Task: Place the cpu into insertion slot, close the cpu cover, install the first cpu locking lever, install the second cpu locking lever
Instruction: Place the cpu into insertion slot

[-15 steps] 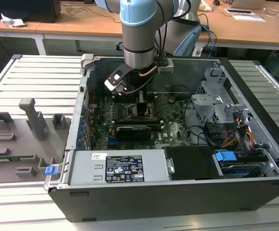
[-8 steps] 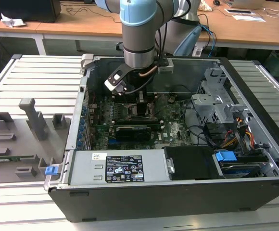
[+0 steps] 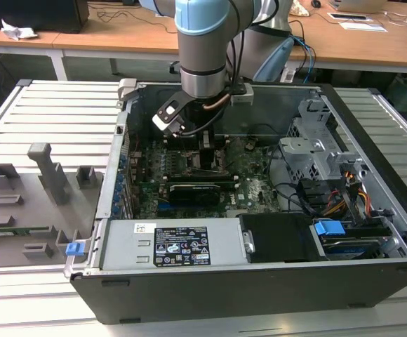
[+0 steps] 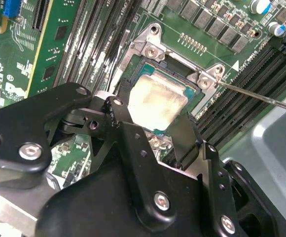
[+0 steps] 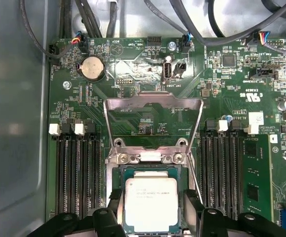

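Silver-grey, the cpu point(image 5: 150, 202) lies square in the insertion slot point(image 5: 148, 171), straddled by the gripper point(image 4: 152, 121); whether that pinches it or stands free, I cannot tell. The cpu cover point(image 5: 133, 104) stands raised and a locking lever point(image 4: 261, 96) unlatched, so closing looks undone. The computer case point(image 3: 189, 295) lies open on a slatted grey counter point(image 3: 49, 112), with wooden desks point(image 3: 119, 35) behind.

In the exterior view, the computer case point(image 3: 259, 288) lies open on the table point(image 3: 56, 105), with a parts tray point(image 3: 7, 210) at its nine o'clock. Inside, the power box point(image 3: 168, 246) sits at six o'clock and the drive cage point(image 3: 316, 151) toward two o'clock. In the first wrist view, the chip point(image 5: 150, 203) lies in the socket point(image 5: 150, 170), seemingly seated flat. The cover point(image 5: 154, 102) is tipped open off one edge of the socket, and memory slots point(image 5: 76, 177) flank it on both sides.
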`<state>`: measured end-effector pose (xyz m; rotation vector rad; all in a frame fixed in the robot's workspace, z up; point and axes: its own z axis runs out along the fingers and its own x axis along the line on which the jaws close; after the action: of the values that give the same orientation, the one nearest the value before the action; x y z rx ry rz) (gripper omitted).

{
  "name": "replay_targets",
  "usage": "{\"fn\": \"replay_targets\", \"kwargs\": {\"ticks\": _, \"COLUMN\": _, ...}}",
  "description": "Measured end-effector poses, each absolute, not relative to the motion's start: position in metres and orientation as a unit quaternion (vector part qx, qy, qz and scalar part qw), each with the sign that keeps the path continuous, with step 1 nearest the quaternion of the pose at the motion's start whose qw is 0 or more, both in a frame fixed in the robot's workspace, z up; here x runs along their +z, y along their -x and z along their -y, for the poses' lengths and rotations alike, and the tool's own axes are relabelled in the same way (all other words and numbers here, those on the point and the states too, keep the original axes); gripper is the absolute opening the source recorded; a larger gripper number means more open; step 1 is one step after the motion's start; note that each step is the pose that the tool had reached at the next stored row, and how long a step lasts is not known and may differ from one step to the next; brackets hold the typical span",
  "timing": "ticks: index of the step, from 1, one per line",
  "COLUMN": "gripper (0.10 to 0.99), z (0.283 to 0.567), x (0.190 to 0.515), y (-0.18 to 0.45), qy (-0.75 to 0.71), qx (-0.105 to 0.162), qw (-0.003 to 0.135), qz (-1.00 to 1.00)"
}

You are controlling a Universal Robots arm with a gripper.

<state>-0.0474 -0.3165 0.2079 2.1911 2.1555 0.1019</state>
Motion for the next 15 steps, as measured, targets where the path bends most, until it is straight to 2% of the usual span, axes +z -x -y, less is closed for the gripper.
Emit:
{"fn": "replay_targets", "kwargs": {"ticks": 1, "gripper": 0.522, "z": 0.3165, "x": 0.2094, "y": 0.0473, "qy": -0.712, "qx": 0.033, "qw": 0.033, "qz": -0.701}}
{"fn": "replay_targets", "kwargs": {"ticks": 2, "gripper": 0.522, "z": 0.3165, "x": 0.2103, "y": 0.0471, "qy": -0.712, "qx": 0.032, "qw": 0.032, "qz": -0.701}}
{"fn": "replay_targets", "kwargs": {"ticks": 3, "gripper": 0.459, "z": 0.3165, "x": 0.211, "y": 0.047, "qy": -0.712, "qx": 0.032, "qw": 0.032, "qz": -0.701}}
{"fn": "replay_targets", "kwargs": {"ticks": 4, "gripper": 0.459, "z": 0.3164, "x": 0.2113, "y": 0.047, "qy": -0.712, "qx": 0.031, "qw": 0.032, "qz": -0.701}}
{"fn": "replay_targets", "kwargs": {"ticks": 10, "gripper": 0.106, "z": 0.3165, "x": 0.2137, "y": 0.047, "qy": -0.712, "qx": 0.031, "qw": 0.032, "qz": -0.701}}
{"fn": "replay_targets", "kwargs": {"ticks": 15, "gripper": 0.106, "z": 0.3165, "x": 0.2153, "y": 0.0469, "qy": -0.712, "qx": 0.031, "qw": 0.032, "qz": -0.701}}
